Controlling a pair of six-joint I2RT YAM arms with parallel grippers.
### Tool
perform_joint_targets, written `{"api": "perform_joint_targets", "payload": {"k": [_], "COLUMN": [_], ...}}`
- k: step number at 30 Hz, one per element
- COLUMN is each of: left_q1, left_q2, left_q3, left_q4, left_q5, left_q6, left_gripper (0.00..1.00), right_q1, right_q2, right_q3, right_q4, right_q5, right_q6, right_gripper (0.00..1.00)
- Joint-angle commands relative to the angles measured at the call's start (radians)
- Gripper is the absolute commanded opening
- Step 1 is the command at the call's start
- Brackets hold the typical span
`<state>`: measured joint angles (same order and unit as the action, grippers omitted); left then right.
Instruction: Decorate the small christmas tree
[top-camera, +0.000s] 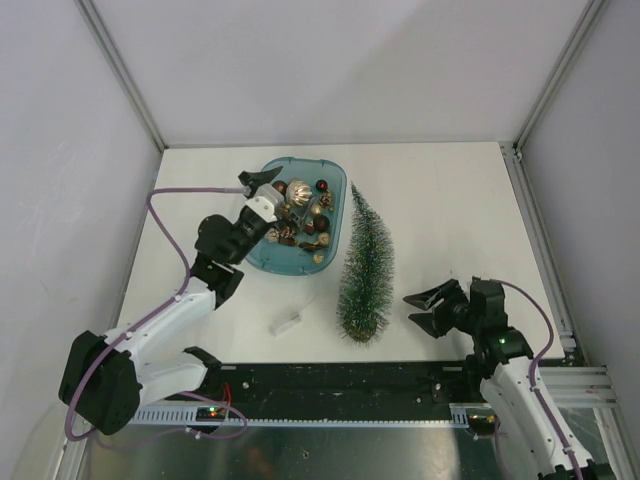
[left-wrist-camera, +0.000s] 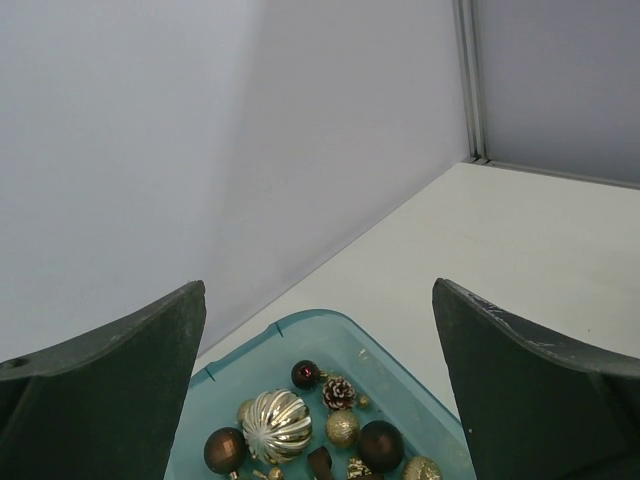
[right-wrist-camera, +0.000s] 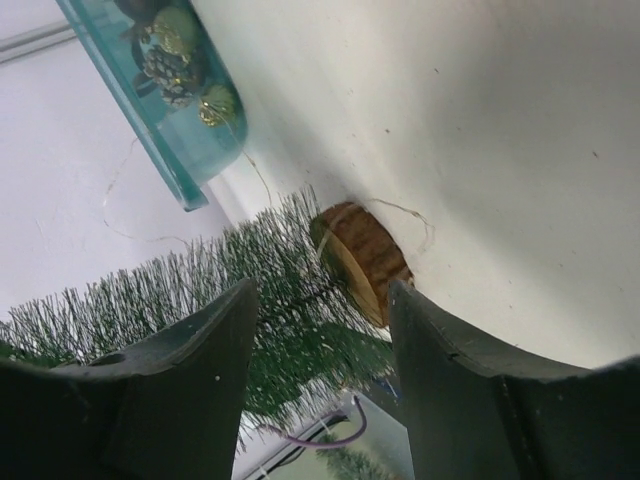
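Both spread: left fingers (left-wrist-camera: 100, 400) above tray (top-camera: 290, 265), right fingers (right-wrist-camera: 180, 400) near small christmas tree (top-camera: 365, 270).

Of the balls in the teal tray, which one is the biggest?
The ribbed silver ball; the other balls are smaller, brown or gold.

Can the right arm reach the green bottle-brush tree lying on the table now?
Probably yes. The right arm's open fingers point at the round wooden base of the dark green, frosted bottle-brush tree, and only bare white table lies between them.
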<state>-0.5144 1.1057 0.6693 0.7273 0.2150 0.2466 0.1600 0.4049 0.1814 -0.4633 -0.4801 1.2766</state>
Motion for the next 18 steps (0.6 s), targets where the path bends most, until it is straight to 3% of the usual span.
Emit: {"api": "perform_joint_targets", "payload": {"k": [1, 7, 18], "left_q1": [0.009, 0.008, 0.008], "left_q2": [-0.034, -0.038, -0.047], "left_q3": [0.0, -0.006, -0.01], "left_q4": [0.013, 0.012, 0.012], "left_q5": [0.014, 0.018, 0.019], "left_q6": [0.022, 0.018, 0.022], "left_gripper": [1.0, 1.0, 1.0], "right_q1": [0.036, 0.061, 0.112], "right_q2": [0.057, 0.124, 0.255], "right_q3": [-0.01, -0.049, -0.046], "right_q4": [0.216, 0.335, 0.485], "right_q5": [0.091, 0.149, 0.23], "right_q6": [0.063, 0.099, 0.108], "right_gripper": [0.57, 0.4, 0.32]}}
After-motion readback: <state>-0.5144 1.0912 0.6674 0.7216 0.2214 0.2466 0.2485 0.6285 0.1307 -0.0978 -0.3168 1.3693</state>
